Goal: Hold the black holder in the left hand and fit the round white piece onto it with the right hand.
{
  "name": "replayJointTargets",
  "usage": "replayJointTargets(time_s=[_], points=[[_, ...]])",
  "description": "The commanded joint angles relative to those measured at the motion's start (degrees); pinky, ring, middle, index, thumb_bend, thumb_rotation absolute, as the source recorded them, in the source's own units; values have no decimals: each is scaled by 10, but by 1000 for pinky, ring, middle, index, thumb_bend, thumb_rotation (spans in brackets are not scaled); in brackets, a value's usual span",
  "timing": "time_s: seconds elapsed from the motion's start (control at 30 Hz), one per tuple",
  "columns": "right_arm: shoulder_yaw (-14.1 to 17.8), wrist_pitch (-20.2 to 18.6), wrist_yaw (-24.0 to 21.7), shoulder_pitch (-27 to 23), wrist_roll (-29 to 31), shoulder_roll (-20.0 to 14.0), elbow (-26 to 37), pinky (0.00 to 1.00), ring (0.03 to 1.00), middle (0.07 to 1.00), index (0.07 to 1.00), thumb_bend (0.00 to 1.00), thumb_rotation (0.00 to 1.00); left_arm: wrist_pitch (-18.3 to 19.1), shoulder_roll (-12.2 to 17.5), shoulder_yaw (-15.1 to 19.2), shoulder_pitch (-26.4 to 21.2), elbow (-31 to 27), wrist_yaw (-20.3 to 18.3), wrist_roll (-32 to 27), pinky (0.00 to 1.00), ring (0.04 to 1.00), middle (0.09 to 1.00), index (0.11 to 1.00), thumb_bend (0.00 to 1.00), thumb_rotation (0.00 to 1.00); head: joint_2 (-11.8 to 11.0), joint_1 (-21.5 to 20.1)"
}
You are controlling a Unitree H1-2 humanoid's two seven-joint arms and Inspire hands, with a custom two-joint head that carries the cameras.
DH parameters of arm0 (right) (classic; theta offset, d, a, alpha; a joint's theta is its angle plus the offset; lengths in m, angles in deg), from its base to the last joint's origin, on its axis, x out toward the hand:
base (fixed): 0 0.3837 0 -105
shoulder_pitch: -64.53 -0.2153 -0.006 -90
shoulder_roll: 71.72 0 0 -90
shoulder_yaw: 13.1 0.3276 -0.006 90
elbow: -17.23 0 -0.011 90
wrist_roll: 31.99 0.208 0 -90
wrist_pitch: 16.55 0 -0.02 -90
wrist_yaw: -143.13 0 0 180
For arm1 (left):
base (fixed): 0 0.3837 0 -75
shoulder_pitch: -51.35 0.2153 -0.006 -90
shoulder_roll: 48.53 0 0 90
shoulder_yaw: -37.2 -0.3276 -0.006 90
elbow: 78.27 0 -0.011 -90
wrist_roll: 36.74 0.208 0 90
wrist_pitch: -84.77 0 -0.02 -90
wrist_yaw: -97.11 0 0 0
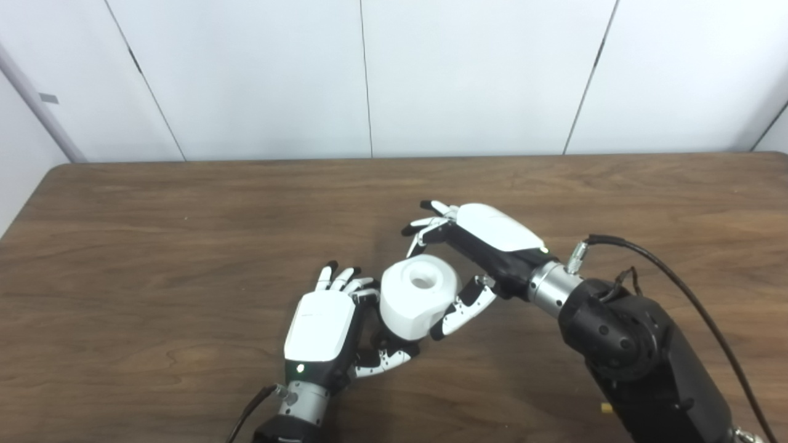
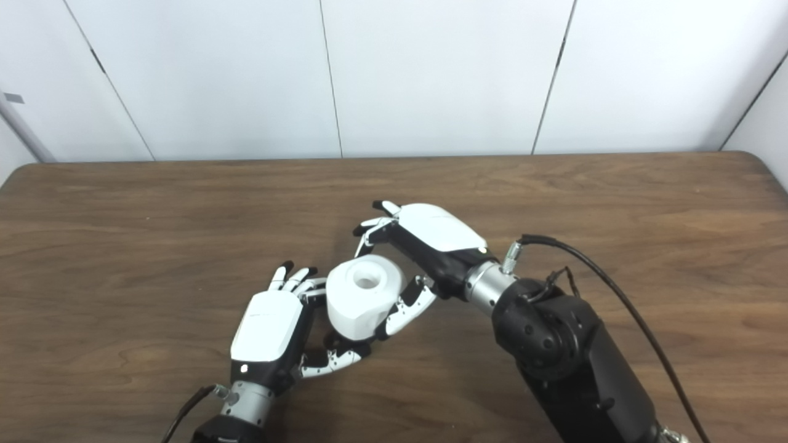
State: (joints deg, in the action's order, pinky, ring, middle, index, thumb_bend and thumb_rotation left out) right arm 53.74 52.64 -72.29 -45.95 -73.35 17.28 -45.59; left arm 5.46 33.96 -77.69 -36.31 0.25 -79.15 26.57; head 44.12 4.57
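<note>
Right now, left eye view: round white plastic piece (image 1: 418,296) w/ a hole in its top sits near the middle of the dark brown wooden table (image 1: 154,246), raised a bit above the surface. Left hand (image 1: 329,326) is just left of the white piece, white back up, fingers (image 1: 337,278) reaching along the piece's far-left side, thumb curled under it. Black holder (image 1: 373,338) is mostly hidden; only a dark bit shows under the white piece against the left palm, so left hand looks wrapped round it. Right hand (image 1: 474,252) comes in from the right of the white piece, fingers arched over its far side, thumb (image 1: 463,307) pressed on its near-right side: it grips the piece.

Right eye view: same layout. White piece (image 2: 364,296) sits between both hands, touching each. Dark bit of holder (image 2: 335,339) shows below the piece, beside the left hand (image 2: 268,332). Right hand (image 2: 425,237) pinches the piece. Can't tell whether the piece is fully seated on the holder. White wall panels (image 2: 431,74) stand behind the table.
</note>
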Motion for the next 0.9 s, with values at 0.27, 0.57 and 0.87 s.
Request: replayJointTargets(time_s=[0.27, 0.57, 0.87], points=[[4, 30, 20, -23, -13, 13, -6, 1000, 1000, 848, 482, 525, 135, 3, 0, -12, 4, 8, -21, 13, 1000, 896, 780, 484, 524, 54, -1, -1], [0, 41, 25, -21, -20, 15, -11, 1000, 1000, 848, 481, 525, 135, 2, 1, -12, 4, 10, -19, 13, 1000, 894, 780, 484, 524, 55, -2, -1], [-1, 49, 25, -16, -32, 18, -16, 1000, 1000, 846, 482, 525, 135, 2, 1, -12, 4, 10, -17, 12, 1000, 892, 779, 484, 524, 54, -1, -4]])
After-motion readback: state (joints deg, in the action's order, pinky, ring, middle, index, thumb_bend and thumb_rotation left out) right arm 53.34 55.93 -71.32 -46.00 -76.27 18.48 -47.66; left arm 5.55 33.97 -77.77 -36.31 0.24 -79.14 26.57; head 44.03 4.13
